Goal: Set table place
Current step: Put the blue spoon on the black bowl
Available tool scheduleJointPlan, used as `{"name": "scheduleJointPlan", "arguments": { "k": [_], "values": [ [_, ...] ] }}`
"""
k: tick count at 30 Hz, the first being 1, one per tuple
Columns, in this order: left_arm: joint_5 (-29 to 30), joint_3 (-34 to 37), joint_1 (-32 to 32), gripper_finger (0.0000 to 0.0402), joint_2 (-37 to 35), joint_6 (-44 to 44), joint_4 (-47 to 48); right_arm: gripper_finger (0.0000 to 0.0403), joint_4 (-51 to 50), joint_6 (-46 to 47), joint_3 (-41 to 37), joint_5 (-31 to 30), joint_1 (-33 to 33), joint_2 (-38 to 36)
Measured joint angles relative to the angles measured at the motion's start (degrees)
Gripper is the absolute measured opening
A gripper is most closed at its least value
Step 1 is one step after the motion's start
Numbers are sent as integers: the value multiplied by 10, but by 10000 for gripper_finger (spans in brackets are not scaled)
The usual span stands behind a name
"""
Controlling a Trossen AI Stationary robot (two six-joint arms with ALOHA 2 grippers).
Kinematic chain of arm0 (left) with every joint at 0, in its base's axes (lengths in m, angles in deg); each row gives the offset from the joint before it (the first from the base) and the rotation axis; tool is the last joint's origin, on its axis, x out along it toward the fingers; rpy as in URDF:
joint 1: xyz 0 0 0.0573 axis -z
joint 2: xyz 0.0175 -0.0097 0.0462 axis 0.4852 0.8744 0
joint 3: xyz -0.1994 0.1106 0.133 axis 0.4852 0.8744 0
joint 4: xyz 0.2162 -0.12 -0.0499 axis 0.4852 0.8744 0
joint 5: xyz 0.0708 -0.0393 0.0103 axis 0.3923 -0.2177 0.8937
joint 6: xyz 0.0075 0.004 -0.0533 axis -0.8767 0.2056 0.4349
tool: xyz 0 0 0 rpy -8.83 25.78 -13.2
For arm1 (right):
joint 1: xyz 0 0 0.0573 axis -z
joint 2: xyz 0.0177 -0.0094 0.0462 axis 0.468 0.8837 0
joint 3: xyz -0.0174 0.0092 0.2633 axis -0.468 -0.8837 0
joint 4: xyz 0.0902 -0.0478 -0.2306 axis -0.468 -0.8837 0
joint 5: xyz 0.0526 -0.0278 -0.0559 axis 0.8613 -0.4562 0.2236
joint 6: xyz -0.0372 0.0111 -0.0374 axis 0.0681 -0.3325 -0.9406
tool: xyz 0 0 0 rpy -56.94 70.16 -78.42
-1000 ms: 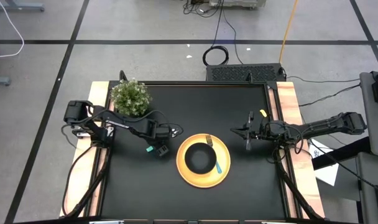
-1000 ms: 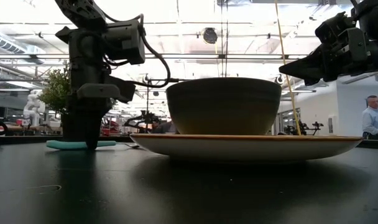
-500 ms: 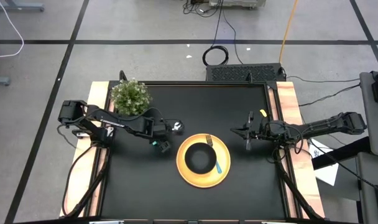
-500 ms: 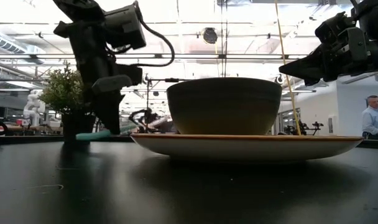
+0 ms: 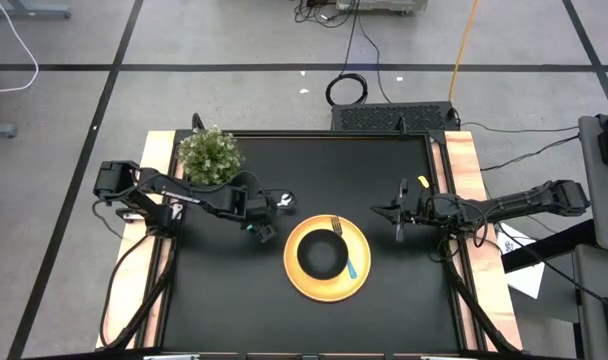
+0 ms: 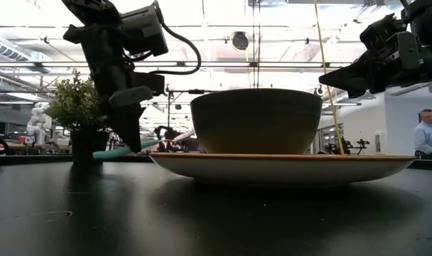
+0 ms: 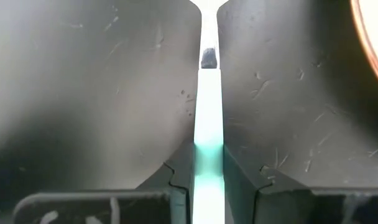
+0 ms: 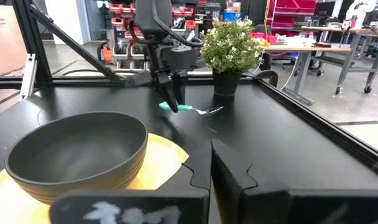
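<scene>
My left gripper (image 5: 256,229) is shut on a teal-handled metal spoon (image 5: 281,202), just left of the round yellow plate (image 5: 329,292). It also shows in the low view (image 6: 134,142) and the right wrist view (image 8: 174,99). A black bowl (image 5: 322,256) stands on the plate. A teal-handled fork (image 5: 336,223) lies on the plate beside the bowl. My right gripper (image 5: 396,215) hovers shut and empty to the right of the plate. My left gripper pinches the spoon's teal handle (image 7: 209,146) between its two fingers (image 7: 176,180). The fingers come from above, pointing down, and lie across the handle. A short piece of handle (image 8: 163,106) sticks out behind them. The spoon is lifted off the table and tilted, its metal end (image 6: 182,134) higher, toward the plate.
A small bushy green potted plant (image 5: 210,155) stands at the table's far left corner, close behind my left arm. Light wooden strips (image 5: 464,170) run along both short sides. A person (image 6: 427,139) stands in the room beyond the table.
My left gripper has risen with the spoon and gone a little toward the far edge. The spoon, which lay flat on the table, is now lifted clear and tilted, its metal end raised toward the plate.
</scene>
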Motion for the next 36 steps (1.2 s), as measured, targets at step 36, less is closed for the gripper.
{"name": "scheduleJointPlan", "arguments": {
  "k": [36],
  "values": [
    [34,110,55,58,-184,-239,-261,0,6,0,0,0,0,8]
  ]
}}
